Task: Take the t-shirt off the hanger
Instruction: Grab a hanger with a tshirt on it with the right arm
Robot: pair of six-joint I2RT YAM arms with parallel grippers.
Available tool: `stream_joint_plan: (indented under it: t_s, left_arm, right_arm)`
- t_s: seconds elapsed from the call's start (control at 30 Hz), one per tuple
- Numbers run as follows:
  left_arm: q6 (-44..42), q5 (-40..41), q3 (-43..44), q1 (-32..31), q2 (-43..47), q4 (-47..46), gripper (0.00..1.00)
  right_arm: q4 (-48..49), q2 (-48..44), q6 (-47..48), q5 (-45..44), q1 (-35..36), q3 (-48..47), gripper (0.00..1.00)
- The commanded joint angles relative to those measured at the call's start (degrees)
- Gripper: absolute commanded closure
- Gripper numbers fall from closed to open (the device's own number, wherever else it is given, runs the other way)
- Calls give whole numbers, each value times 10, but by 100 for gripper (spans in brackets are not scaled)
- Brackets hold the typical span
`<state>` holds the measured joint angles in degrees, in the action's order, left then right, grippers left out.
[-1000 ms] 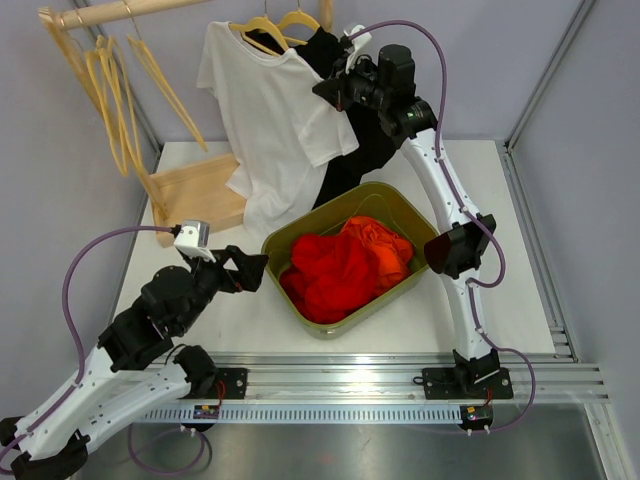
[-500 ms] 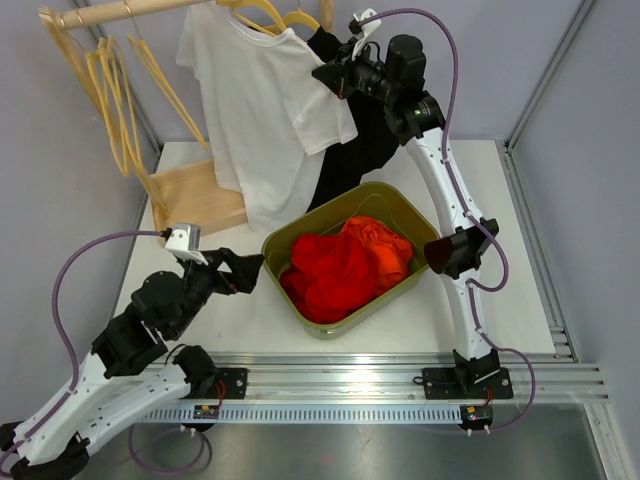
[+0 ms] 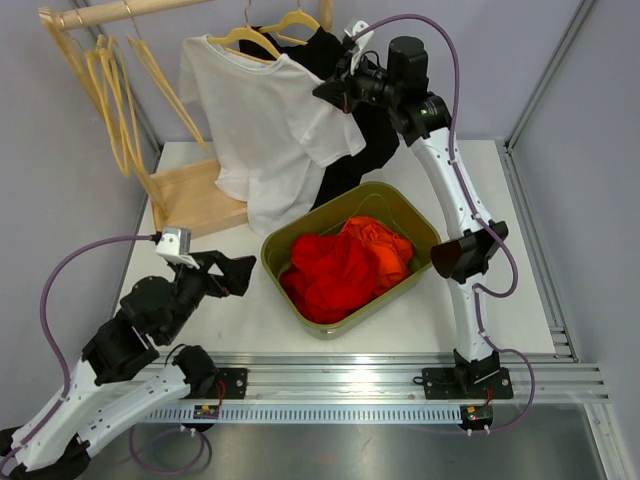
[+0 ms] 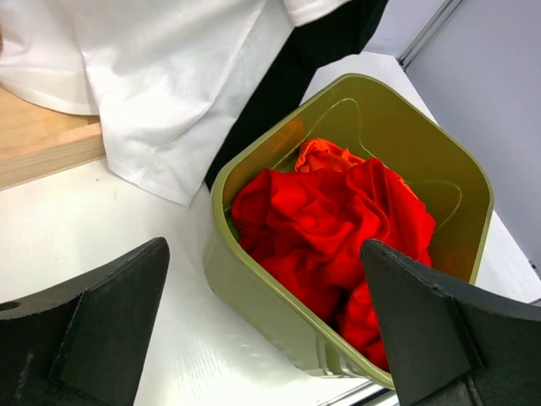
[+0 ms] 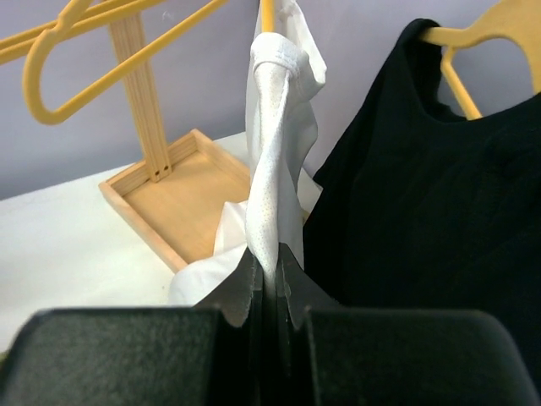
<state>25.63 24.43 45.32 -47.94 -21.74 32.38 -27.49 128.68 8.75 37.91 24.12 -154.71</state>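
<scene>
The white t-shirt [image 3: 262, 125] is hung on the yellow hanger [image 3: 243, 36], with its sleeve pinched tight in the right gripper [image 5: 269, 267]. The left gripper [image 3: 240, 272] is spread wide, empty. If pulled hard, the hanger could be dragged off too.

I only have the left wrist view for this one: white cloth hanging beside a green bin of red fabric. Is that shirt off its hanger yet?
Observer: No. From the top view, the t-shirt is still draped over its yellow hanger.
Operator: Is the right hand doing anything? I can't see it.
Observer: The right hand is raised beside the t-shirt and shut on a bunched fold at its edge.
Operator: And the dark cloth behind the white one?
Observer: That is a black garment hanging on a second hanger, just behind the t-shirt.
</scene>
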Motion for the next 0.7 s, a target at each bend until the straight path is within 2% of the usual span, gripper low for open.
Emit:
stream_joint_plan:
  t_s: [0.0,0.17,0.3,0.5,0.67]
  left_arm:
    - [-30,19,35,-1,18,5,1]
    - [-54,-13,28,0,33,7,1]
    - [-101,-64,36,0,32,13,1]
    - [-166,-97,78,0,21,52,1]
    - [-192,-105,89,0,20,52,1]
  right_arm:
    - [-41,-73,88,61,0,1,100]
    - [-161,-116,259,104,-3,63,100]
    - [-222,-155,325,111,-24,128,100]
    - [-285,-214,407,135,-81,215,100]
    - [-398,-254,584,161,-83,268,100]
